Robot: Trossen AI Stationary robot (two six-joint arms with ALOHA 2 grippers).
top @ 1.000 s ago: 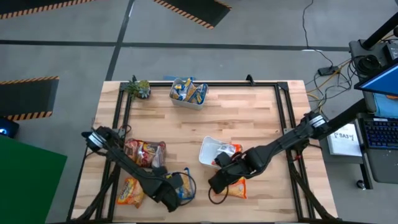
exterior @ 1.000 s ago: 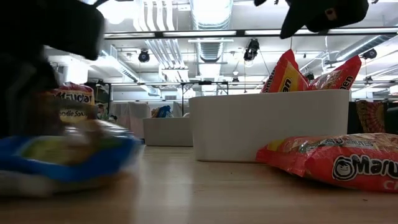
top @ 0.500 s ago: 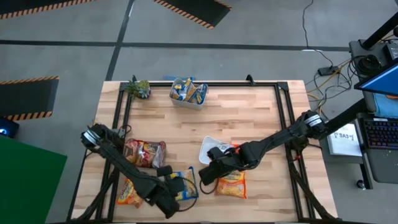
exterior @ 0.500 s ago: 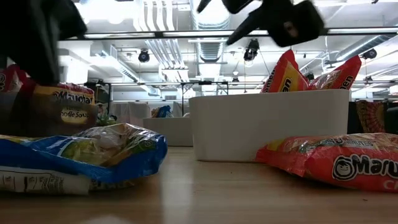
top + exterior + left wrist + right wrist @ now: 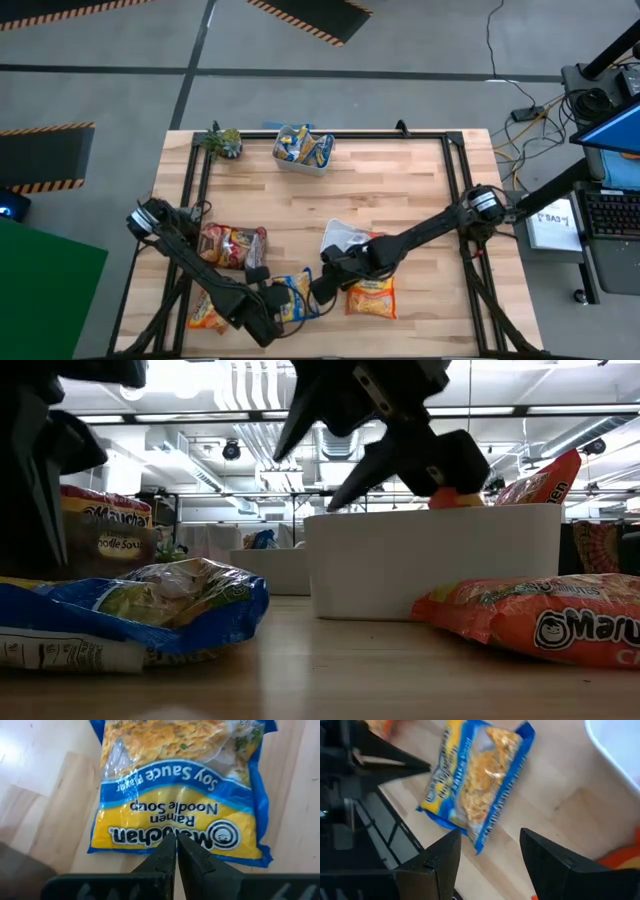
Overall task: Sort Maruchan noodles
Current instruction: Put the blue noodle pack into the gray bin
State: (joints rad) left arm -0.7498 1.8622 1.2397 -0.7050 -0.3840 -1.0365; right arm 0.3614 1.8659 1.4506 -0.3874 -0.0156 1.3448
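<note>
A blue-and-yellow Maruchan packet [image 5: 295,296] [image 5: 185,780] [image 5: 475,785] lies flat on the wood near the table's near edge [image 5: 140,610]. My left gripper [image 5: 272,310] [image 5: 176,840] is shut, its tips over the packet's logo end. My right gripper [image 5: 322,288] [image 5: 490,865] [image 5: 305,482] is open and hangs above the table just right of that packet, touching nothing. An orange packet [image 5: 370,297] [image 5: 540,620] lies flat to the right of the right gripper. Another orange packet [image 5: 208,310] lies by the left arm. My left gripper's shut fingertips [image 5: 170,851] point down from above at the yellow logo end [image 5: 165,832] of the blue-and-yellow packet. Whether they touch it I cannot tell. The packet lies flat on the table.
A white tray [image 5: 338,240] [image 5: 430,560] with orange packets [image 5: 545,475] stands behind the right gripper. A red packet lies at the left. A tray with blue packets [image 5: 303,148] and a small plant [image 5: 222,142] stand at the far edge.
The blue-and-yellow packet was in motion a second ago and has since lain still on the table. My left gripper has hardly moved. My right gripper has moved from above the orange packet toward the table's left and down, nearer the blue-and-yellow packet.
</note>
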